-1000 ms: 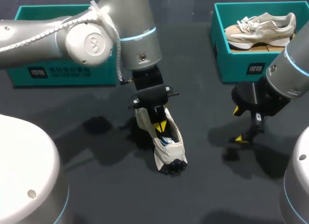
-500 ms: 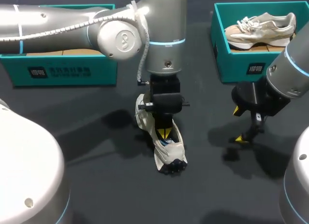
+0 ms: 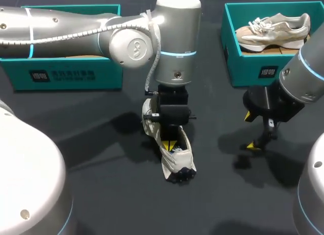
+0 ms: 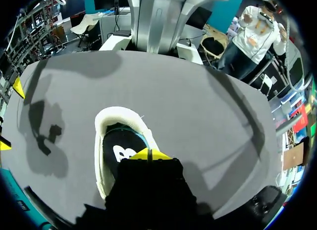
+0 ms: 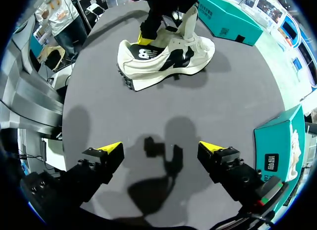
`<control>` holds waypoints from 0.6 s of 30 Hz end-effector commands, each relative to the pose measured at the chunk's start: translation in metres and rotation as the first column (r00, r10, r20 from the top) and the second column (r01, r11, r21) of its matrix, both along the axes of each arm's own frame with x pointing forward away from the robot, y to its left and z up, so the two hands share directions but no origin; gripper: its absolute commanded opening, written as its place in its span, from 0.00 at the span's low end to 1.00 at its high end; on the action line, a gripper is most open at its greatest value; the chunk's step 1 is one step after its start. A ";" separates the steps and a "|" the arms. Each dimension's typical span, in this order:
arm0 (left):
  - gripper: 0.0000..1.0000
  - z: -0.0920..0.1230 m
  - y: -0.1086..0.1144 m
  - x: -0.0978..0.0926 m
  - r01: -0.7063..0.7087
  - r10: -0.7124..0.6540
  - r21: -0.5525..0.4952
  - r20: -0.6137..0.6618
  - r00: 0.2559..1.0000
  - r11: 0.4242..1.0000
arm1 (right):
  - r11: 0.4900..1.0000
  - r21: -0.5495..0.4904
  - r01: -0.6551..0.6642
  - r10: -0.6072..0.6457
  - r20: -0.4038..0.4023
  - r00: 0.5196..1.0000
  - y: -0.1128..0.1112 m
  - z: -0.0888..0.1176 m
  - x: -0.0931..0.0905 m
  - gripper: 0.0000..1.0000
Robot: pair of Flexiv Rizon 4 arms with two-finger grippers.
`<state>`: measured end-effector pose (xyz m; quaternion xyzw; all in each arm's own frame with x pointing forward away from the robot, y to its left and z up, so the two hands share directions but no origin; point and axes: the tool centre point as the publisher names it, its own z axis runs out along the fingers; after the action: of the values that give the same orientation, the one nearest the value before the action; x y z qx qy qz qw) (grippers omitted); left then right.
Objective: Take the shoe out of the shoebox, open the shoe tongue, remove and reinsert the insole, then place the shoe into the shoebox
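The shoe (image 3: 178,160) is not in a box: it stands on its sole on the dark table (image 3: 101,194), between the two green shoeboxes, with its heel toward the near edge. It is white with dark parts. The left arm comes in from the left side and stands straight above the shoe, and the left gripper (image 3: 171,143) is lowered into the shoe's opening. In the left wrist view the yellow tips show close together, above the black insole (image 4: 119,151), so this gripper is closed. The right gripper (image 3: 254,130) hangs above bare table, to the right of the shoe and apart from it. It holds nothing and its fingers are wide spread. The left shoebox (image 3: 66,75) stands behind the left arm. The right shoebox (image 3: 253,68) stands at the far right, and a second, beige shoe (image 3: 273,28) lies inside it.
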<state>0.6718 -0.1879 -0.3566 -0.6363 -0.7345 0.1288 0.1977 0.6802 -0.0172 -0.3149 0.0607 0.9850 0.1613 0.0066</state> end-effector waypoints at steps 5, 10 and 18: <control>0.00 -0.005 -0.006 -0.003 0.007 -0.007 -0.014 0.010 1.000 1.000 | 1.000 -0.003 0.001 -0.001 0.001 1.000 0.000 0.000 -0.001 1.00; 0.00 -0.003 -0.008 -0.010 0.018 -0.017 -0.040 0.014 1.000 0.999 | 1.000 -0.003 0.001 -0.001 0.001 1.000 0.000 0.000 -0.001 1.00; 0.00 -0.032 -0.021 -0.016 -0.008 0.009 -0.038 0.024 1.000 0.999 | 1.000 -0.003 0.001 -0.001 0.001 1.000 0.000 0.000 -0.001 1.00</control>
<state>0.6597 -0.2022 -0.3692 -0.6423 -0.7325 0.1409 0.1762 0.6803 -0.0172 -0.3150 0.0606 0.9850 0.1615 0.0065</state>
